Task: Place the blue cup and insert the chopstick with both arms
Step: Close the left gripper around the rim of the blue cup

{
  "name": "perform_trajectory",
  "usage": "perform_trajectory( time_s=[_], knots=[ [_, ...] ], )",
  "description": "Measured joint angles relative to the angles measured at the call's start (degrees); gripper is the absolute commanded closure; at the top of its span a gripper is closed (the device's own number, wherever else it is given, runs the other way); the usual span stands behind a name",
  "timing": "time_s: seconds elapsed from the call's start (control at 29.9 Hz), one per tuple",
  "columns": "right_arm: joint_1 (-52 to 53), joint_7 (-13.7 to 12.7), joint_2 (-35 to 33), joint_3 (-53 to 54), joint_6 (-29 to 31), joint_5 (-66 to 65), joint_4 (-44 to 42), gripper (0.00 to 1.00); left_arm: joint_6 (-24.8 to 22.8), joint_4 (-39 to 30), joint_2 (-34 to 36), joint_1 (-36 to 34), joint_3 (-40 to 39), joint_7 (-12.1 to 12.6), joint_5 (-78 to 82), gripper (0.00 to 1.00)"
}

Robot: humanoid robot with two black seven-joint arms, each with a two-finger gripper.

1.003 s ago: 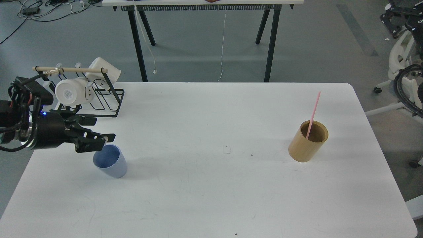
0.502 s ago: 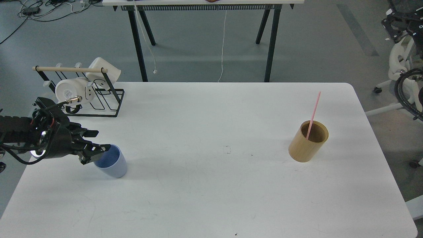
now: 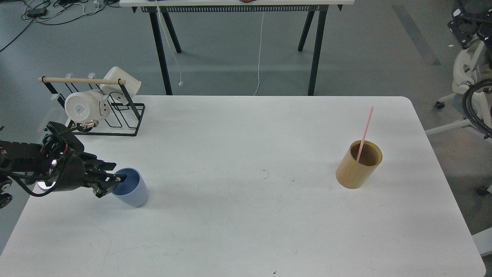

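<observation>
1 blue cup (image 3: 130,187) stands upright at table (image 3: 246,231) left; our L gripper (image 3: 110,182) straddles its near rim w/ jaws narrow. Pink chopstick (image 3: 364,134) leans in wood holder (image 3: 358,164), far right.

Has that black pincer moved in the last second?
Yes. The left pincer has dropped lower and pulled back leftward from the rack; it is now at the cup's rim.

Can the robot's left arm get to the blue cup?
Probably yes. The left gripper is already at the blue cup, its fingers by the near rim, and nothing stands between them on the table.
</observation>
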Motion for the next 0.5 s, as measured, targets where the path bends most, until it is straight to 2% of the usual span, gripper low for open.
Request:
perform_trajectory(
  time_s=[0.13, 0.3, 0.5],
  knots=[
    [0.0, 0.0, 0.03, 0.01, 0.0, -0.04, -0.11, 0.01, -2.22, 0.4, -0.17, 0.07, -0.08, -0.11, -0.06, 0.93],
    [0.0, -0.01, -0.01, 0.04, 0.0, -0.06, -0.2, 0.01, -3.37, 0.45, -0.21, -0.18, -0.57, -0.23, -0.35, 0.99],
    [0.0, -0.01, -0.01, 0.05, 0.0, -0.04, -0.2, 0.01, -3.7, 0.15, -0.15, -1.78, -0.91, -1.89, -0.43, 1.0]
  ],
)
